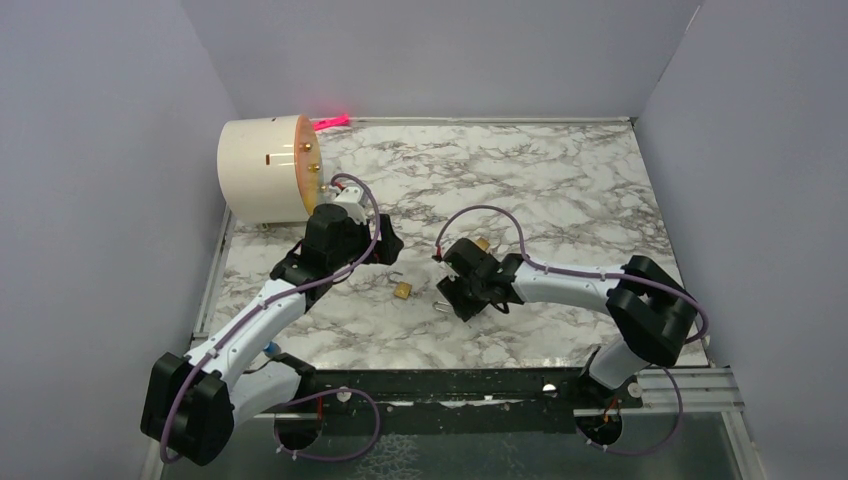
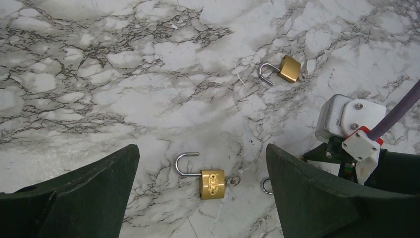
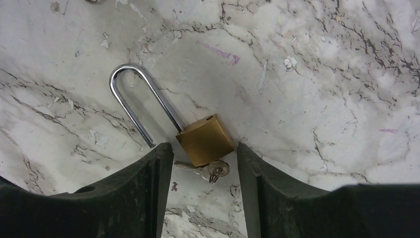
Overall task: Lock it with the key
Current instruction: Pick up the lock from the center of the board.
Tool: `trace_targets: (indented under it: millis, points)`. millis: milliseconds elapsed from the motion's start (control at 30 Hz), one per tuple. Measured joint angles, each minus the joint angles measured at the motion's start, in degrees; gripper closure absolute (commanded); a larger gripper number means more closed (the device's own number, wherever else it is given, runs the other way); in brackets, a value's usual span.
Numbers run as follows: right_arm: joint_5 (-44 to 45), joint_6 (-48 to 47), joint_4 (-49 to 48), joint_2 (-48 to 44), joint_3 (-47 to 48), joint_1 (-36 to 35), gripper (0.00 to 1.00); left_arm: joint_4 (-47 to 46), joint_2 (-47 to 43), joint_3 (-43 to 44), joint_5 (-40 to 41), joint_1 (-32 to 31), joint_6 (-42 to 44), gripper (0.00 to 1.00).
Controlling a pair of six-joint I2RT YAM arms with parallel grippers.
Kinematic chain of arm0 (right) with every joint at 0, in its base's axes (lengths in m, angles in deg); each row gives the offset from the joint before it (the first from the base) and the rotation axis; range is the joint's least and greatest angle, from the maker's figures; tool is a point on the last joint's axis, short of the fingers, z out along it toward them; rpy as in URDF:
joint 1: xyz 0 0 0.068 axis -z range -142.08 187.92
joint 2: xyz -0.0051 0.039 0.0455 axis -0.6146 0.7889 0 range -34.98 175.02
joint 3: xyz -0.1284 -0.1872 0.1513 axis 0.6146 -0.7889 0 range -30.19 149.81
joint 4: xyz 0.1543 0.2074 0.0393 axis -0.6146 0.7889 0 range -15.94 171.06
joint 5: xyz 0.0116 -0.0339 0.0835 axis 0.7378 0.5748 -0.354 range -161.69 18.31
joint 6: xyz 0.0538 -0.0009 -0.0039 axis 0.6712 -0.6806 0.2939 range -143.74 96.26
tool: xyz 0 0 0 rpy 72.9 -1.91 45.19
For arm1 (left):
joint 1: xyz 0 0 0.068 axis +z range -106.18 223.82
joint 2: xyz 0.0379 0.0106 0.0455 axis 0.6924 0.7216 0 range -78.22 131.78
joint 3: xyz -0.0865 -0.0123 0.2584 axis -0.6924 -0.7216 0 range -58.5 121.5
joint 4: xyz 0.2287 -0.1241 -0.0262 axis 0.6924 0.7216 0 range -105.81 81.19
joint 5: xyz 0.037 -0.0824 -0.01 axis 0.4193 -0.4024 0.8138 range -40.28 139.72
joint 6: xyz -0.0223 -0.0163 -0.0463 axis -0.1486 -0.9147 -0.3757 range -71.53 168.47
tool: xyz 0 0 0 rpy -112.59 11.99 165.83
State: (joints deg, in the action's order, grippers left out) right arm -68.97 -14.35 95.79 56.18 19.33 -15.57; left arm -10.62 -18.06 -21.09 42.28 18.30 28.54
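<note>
A brass padlock (image 1: 402, 291) with its shackle open lies on the marble table between my two grippers. In the left wrist view it (image 2: 212, 183) sits low between the wide-open fingers of my left gripper (image 2: 202, 148), a key ring at its base. A second open brass padlock (image 2: 288, 68) with a key lies farther off, behind the right gripper (image 1: 450, 290) in the top view (image 1: 482, 243). In the right wrist view a padlock (image 3: 205, 140) with a key (image 3: 215, 170) in its base lies at the tips of my open right gripper (image 3: 203, 147), untouched. My left gripper (image 1: 388, 245) hovers empty.
A white cylinder (image 1: 262, 170) with a wooden face and pegs lies at the back left, a pink object (image 1: 332, 122) behind it. Grey walls enclose the table on three sides. The shackle of the right gripper's padlock shows by the left gripper's right finger.
</note>
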Motion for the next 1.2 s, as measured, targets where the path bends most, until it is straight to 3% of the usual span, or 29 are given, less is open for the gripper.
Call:
trace_targets:
  millis: [100, 233, 367, 600, 767, 1033, 1200]
  points:
    - [-0.3, 0.0, -0.4, 0.1, 0.0, 0.0, 0.53, 0.0, -0.2, -0.2, 0.0, 0.0, -0.2, 0.01]
    - [-0.7, 0.0, -0.7, 0.1, 0.0, 0.0, 0.87, 0.0, -0.3, -0.5, 0.0, 0.0, -0.5, 0.01]
    - [-0.8, 0.3, -0.9, 0.1, 0.3, 0.1, 0.98, -0.1, -0.3, -0.9, 0.0, 0.0, -0.7, 0.01]
    - [-1.0, 0.6, -0.4, 0.1, 1.0, 0.3, 0.99, -1.4, -0.8, -2.4, -1.2, 0.0, -0.8, 0.01]
    - [-5.2, 0.7, 0.8, -1.7, 2.5, 2.6, 0.99, -5.7, -1.0, -4.2, -6.7, 0.0, -1.7, 0.02]
    - [-19.4, 1.2, 1.2, -11.4, 5.6, 13.8, 0.99, -16.7, -0.7, -5.9, -20.2, 0.0, -3.5, 0.11]
    - [-30.4, 1.6, 1.6, -13.7, 7.5, 20.0, 0.99, -24.5, 0.2, -6.3, -31.4, 0.0, -5.8, 0.11]
